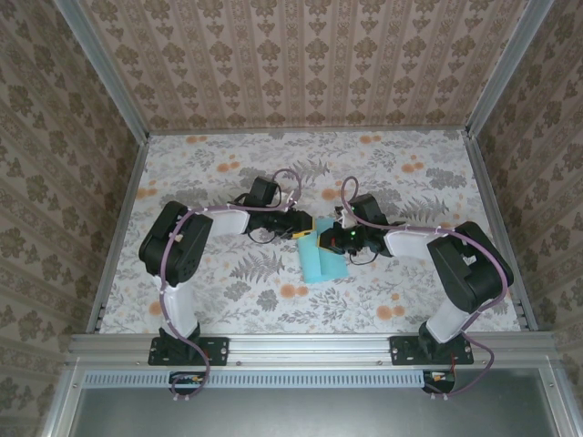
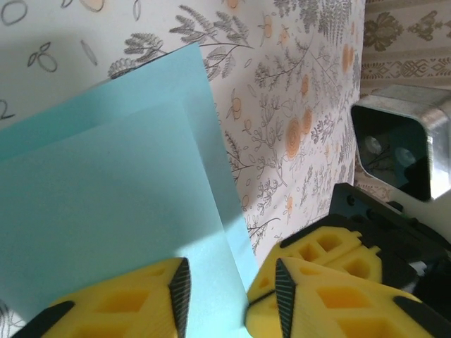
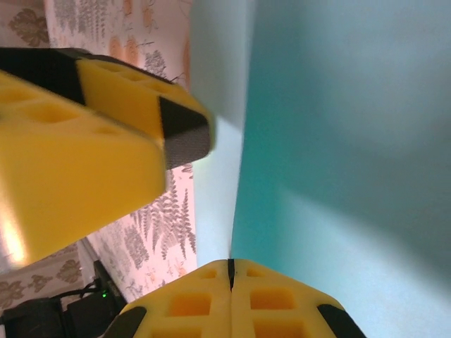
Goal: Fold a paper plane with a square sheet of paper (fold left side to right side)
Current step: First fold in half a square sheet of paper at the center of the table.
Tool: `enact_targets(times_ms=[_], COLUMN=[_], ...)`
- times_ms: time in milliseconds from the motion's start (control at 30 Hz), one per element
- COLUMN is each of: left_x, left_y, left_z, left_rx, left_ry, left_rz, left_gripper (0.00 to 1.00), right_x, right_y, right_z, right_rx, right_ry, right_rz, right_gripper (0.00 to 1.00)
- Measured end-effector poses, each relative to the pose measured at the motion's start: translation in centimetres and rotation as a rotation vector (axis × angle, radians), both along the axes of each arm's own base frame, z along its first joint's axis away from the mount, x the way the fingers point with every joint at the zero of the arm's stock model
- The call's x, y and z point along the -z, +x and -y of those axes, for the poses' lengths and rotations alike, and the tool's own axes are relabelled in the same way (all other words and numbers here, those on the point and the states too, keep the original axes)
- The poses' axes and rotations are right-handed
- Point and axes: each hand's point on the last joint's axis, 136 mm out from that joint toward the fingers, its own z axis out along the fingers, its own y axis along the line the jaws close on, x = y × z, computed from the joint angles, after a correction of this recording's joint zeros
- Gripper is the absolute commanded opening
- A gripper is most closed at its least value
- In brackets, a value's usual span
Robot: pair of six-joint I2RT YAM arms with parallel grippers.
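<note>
While the left pincer (image 2: 232, 285) gapes, the right pincer (image 3: 231, 267) nips the paper (image 1: 321, 264) edge.

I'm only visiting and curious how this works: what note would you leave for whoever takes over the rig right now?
Left tool: open, one finger over the square sheet of paper, the other beside its edge.
Right tool: shut, apparently pinching an edge of the sheet.
Sheet: mid floral table, between both tools, one layer lying over another with a strip uncovered.
Done: first fold seems started, not yet lined up.
Left: finish and crease it, then every plane fold.
</note>
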Motion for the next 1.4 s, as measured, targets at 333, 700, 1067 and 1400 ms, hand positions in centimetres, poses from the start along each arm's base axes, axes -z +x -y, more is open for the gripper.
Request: enact_targets(times_ms=[333, 700, 1067, 1400], left_x=[-5.8, 0.2, 2.5, 4.1], left_y=[0.4, -2.9, -3.0, -2.7], left_z=[-3.2, -2.3, -0.3, 0.0], left_rx=[-0.055, 0.007, 0.035, 0.032], left_ry=[0.024, 0.170, 0.262, 0.340], left_rz=[0.164, 0.053, 0.035, 0.019], left_gripper=[0.58, 0.61, 0.54, 0.45], right_x=[1.8, 3.4, 3.7, 2.7], right_y=[0.4, -0.1, -0.1, 0.4], right_z=[2.5, 4.6, 5.3, 5.5], right_rx=[0.021, 0.029, 0.044, 0.057], right_ry=[-0.201, -0.341, -0.379, -0.367], right_rz=[0.014, -0.001, -0.001, 0.029], right_gripper=[0.00, 0.00, 0.02, 0.27])
